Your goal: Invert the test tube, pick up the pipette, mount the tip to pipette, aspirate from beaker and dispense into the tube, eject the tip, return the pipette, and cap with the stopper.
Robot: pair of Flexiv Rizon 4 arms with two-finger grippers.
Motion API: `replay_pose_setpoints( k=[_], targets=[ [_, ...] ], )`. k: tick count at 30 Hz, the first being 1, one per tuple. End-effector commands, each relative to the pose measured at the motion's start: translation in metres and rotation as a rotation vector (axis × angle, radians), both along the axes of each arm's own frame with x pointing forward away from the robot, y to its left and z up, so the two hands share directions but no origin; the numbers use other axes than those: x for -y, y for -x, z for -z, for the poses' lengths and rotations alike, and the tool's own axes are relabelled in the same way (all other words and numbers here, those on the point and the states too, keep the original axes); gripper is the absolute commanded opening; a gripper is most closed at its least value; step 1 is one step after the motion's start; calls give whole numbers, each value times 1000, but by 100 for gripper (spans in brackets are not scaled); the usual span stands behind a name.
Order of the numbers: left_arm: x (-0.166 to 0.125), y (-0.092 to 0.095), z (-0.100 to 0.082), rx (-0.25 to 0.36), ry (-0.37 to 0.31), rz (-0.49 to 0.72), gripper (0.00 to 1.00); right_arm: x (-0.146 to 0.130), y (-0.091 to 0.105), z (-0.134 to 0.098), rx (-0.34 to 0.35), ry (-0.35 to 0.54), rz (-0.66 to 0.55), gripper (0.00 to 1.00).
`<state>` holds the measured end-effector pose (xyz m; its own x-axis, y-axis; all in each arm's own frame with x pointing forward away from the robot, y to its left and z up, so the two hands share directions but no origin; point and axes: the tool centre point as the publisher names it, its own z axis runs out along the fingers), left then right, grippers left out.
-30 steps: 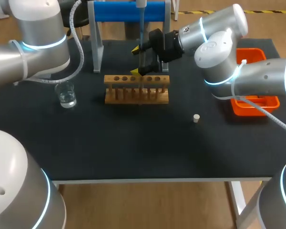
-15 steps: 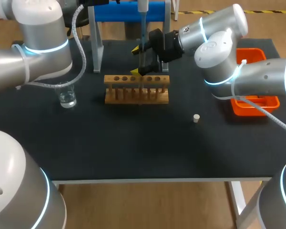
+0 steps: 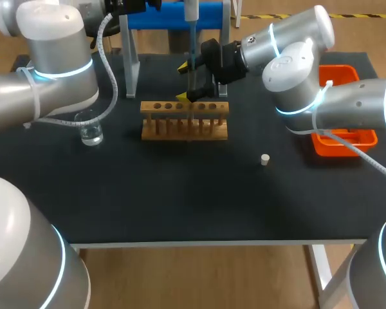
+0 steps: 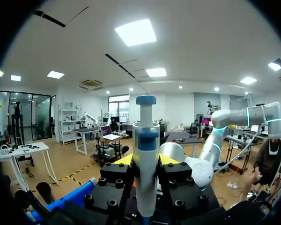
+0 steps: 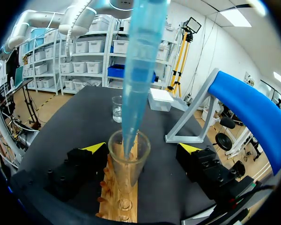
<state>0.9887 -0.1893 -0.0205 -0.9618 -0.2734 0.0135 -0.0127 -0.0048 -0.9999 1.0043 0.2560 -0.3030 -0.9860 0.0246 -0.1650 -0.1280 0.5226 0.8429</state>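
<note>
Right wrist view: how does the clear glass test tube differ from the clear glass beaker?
The clear glass test tube is tall and narrow; the clear glass beaker is short and wide. The test tube stands at the wooden rack; the beaker stands alone on the black table, beyond the rack. A translucent blue pipette tip dips into the test tube's mouth; nothing enters the beaker. Both are transparent, upright and open-topped.

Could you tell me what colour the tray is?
Orange tray, clearest in the head view.
</note>
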Motion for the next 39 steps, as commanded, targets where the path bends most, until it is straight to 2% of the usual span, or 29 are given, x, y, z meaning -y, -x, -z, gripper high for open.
replay_pose_setpoints(
  k=[1, 19, 34, 39],
  targets=[
    [0, 2, 1, 0, 3, -6, 0, 0, -1, 0, -2, 3, -2, 100],
    [-2, 0, 2, -12, -46, -21, 0, 0, -1, 0, -2, 3, -2, 100],
    [-4, -5, 3, 5, -33, -38, 0, 0, -1, 0, -2, 3, -2, 100],
    [-6, -7, 3, 15, -8, -46, 0, 0, -1, 0, -2, 3, -2, 100]
  ],
)
